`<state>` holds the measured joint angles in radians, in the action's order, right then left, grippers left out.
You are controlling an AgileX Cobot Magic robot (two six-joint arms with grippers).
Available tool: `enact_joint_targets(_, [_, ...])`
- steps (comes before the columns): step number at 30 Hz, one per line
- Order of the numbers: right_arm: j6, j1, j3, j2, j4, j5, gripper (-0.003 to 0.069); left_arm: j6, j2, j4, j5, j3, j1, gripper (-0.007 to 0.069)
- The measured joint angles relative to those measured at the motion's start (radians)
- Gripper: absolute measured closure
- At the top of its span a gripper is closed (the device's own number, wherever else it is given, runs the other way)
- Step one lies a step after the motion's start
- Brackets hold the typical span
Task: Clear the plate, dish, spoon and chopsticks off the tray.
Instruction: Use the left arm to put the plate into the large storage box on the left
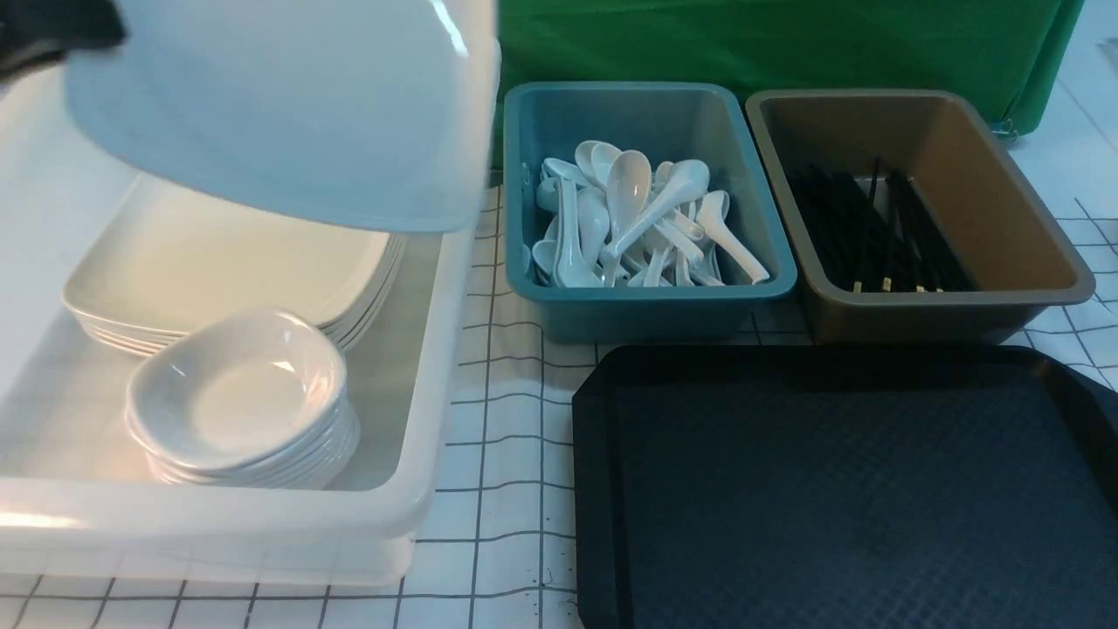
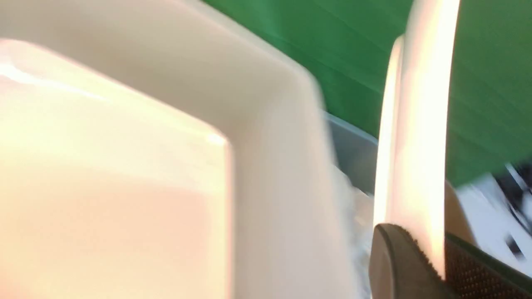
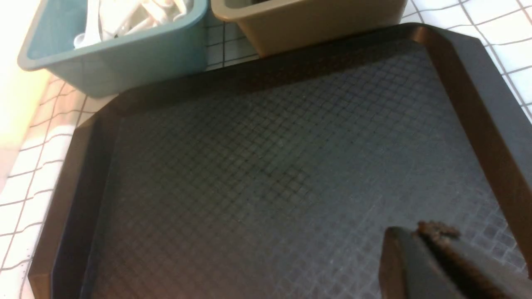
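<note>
The large white plate [image 1: 279, 114] hangs tilted above the white bin at the upper left. In the left wrist view my left gripper [image 2: 436, 249] is shut on the plate's rim [image 2: 415, 124], one dark pad on each side. The black tray [image 1: 838, 489] lies at the lower right with nothing on it. My right gripper [image 3: 424, 232] hovers over the tray's textured floor [image 3: 270, 166], its fingers together and holding nothing; it does not show in the front view. Small dishes [image 1: 244, 393] are stacked in the bin, spoons [image 1: 629, 218] fill the teal tub, and chopsticks [image 1: 873, 231] lie in the brown tub.
The white bin [image 1: 437, 349] on the left also holds a stack of large plates [image 1: 227, 262] behind the dishes. The teal tub [image 1: 646, 306] and brown tub [image 1: 1004, 218] stand just behind the tray. A green cloth [image 1: 786, 35] hangs at the back, and a checked cloth [image 1: 507, 437] covers the table.
</note>
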<state>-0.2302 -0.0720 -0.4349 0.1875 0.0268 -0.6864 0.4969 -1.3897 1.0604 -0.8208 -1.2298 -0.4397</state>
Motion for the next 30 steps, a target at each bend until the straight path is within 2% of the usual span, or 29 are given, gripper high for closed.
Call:
enact_joint_targets(3, [-0.001,0.000,0.004,0.000,0.000,0.004,0.0561,0.000,-0.017,0.031,-0.009,0.000,-0.149,0.0603])
enact_joint_targets(7, [-0.001,0.000,0.004,0.000,0.000,0.006,0.0554,-0.001,-0.045,0.072,0.012,0.000,-0.206,0.0603])
enact_joint_targets(19, [-0.002,0.000,0.004,0.000,0.000,0.006,0.0536,0.002,-0.180,0.107,0.025,0.000,-0.195,0.0603])
enact_joint_targets(25, [-0.001,0.000,0.004,0.000,0.000,0.006,0.0525,-0.001,-0.253,0.091,0.097,0.000,-0.115,0.0603])
enact_joint_targets(30, [-0.001,0.000,0.004,0.000,0.000,0.006,0.0515,-0.091,-0.294,0.085,0.234,0.009,-0.030,0.0603])
